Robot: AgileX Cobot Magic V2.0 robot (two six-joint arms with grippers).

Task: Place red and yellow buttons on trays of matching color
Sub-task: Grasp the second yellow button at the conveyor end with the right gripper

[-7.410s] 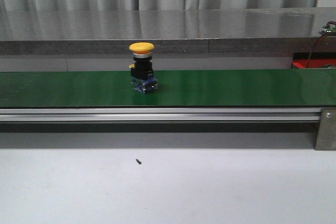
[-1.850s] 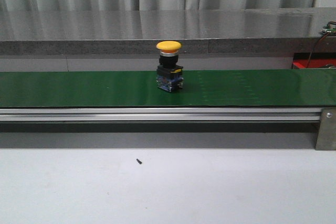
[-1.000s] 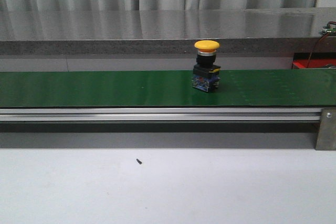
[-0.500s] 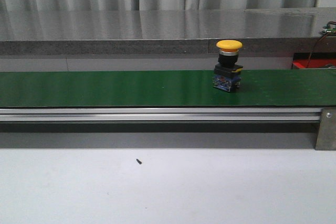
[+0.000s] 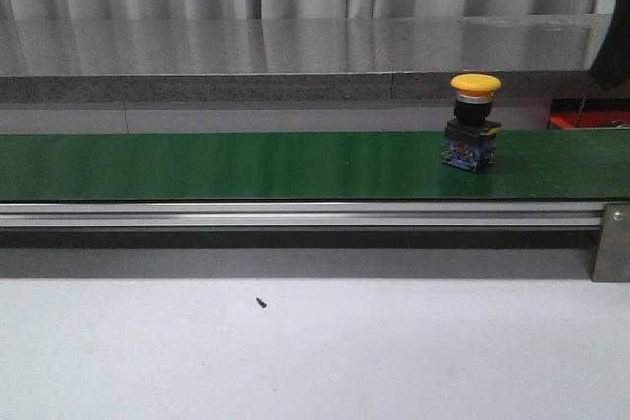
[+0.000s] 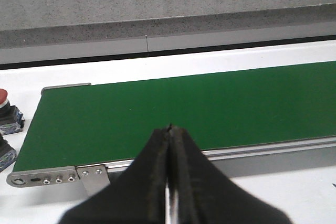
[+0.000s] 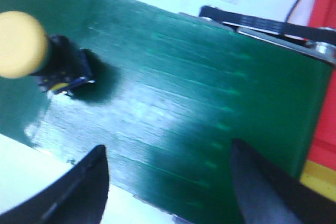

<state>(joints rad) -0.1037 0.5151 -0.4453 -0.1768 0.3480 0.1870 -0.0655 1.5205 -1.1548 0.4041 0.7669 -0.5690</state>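
Observation:
A yellow button (image 5: 474, 123) with a black and blue base stands upright on the green belt (image 5: 246, 164), toward its right end. In the right wrist view the yellow button (image 7: 21, 45) is off to one side of my right gripper (image 7: 165, 153). That gripper is open over the belt with nothing between its fingers (image 7: 89, 182). My left gripper (image 6: 169, 128) is shut and empty above the belt's other end. A red button (image 6: 4, 109) stands on the white table beside that end. A red tray's edge (image 7: 324, 66) and a yellow tray's corner (image 7: 317, 179) show past the belt's right end.
A steel rail (image 5: 295, 213) runs along the belt's front, with a bracket (image 5: 612, 241) at its right end. A grey ledge (image 5: 295, 86) rises behind the belt. A dark second item (image 6: 4, 153) sits near the red button. A small black speck (image 5: 260, 302) lies on the white table.
The yellow button has travelled steadily rightward along the belt, from the middle to near its right end. A dark part of my right arm now shows at the front view's upper right.

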